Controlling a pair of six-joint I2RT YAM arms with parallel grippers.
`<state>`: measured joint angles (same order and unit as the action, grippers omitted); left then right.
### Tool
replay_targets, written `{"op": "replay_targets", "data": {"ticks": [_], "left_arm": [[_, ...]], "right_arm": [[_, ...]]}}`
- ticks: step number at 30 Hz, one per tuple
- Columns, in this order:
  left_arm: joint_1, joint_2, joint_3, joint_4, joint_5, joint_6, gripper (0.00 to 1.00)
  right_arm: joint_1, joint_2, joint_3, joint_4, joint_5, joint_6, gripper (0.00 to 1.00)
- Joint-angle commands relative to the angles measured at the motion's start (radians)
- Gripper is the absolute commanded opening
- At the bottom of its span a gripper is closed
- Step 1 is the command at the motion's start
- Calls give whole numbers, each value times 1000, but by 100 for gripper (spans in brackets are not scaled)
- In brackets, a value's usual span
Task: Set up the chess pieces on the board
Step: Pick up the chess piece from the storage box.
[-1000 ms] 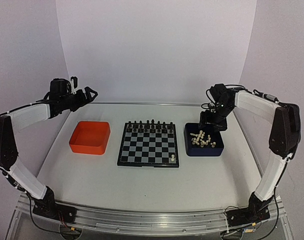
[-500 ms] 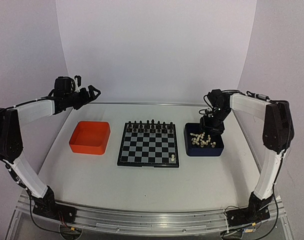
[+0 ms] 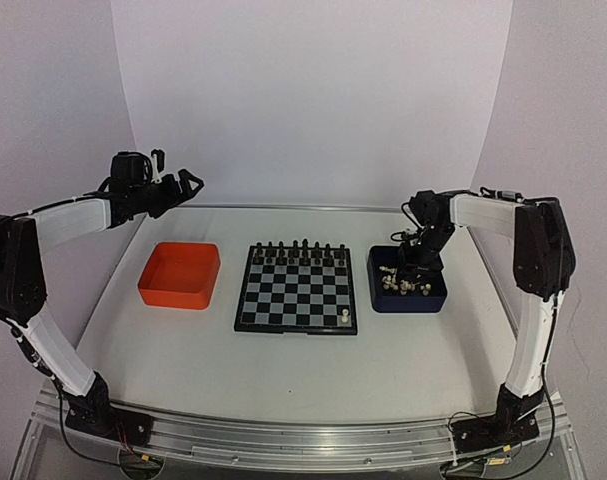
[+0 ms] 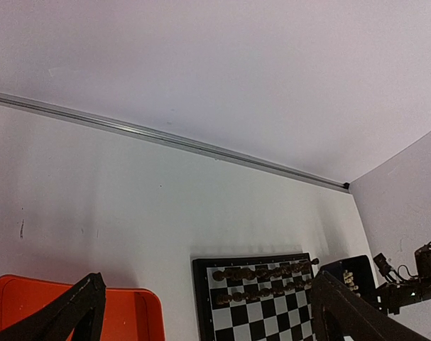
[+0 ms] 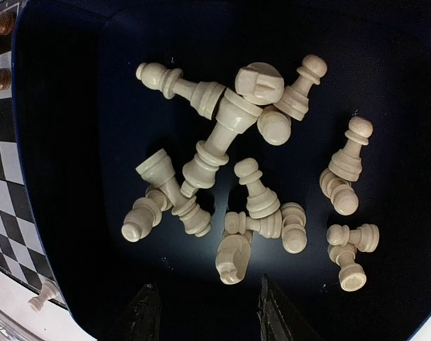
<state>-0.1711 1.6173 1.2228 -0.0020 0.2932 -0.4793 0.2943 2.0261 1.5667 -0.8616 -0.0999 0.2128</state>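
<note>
Right gripper (image 5: 204, 312) has dropped into tray (image 5: 59, 106) over the pieces (image 5: 221, 131) — jaws open, empty; next pick looks imminent. Left gripper (image 4: 204, 302) parked high, jaws open — no role yet.

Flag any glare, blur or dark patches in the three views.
Top external: even, soft light, no glare; the chess pieces in the dark blue tray are too small to separate. Right wrist: pieces sharp against the tray's dark floor; right claw soft, underlit. Left wrist: pale wall slightly washed out; left claw a near-silhouette; board readable.
</note>
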Motion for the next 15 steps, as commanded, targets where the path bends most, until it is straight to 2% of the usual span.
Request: {"op": "replay_targets", "data": {"ticks": [1, 15], "left_arm": [[-7, -3, 35, 8, 9, -5, 100], [-11, 12, 31, 8, 16, -13, 100]], "right_arm": [[-2, 24, 40, -13, -27, -27, 41], [-1, 64, 52, -19, 27, -80, 32]]}}
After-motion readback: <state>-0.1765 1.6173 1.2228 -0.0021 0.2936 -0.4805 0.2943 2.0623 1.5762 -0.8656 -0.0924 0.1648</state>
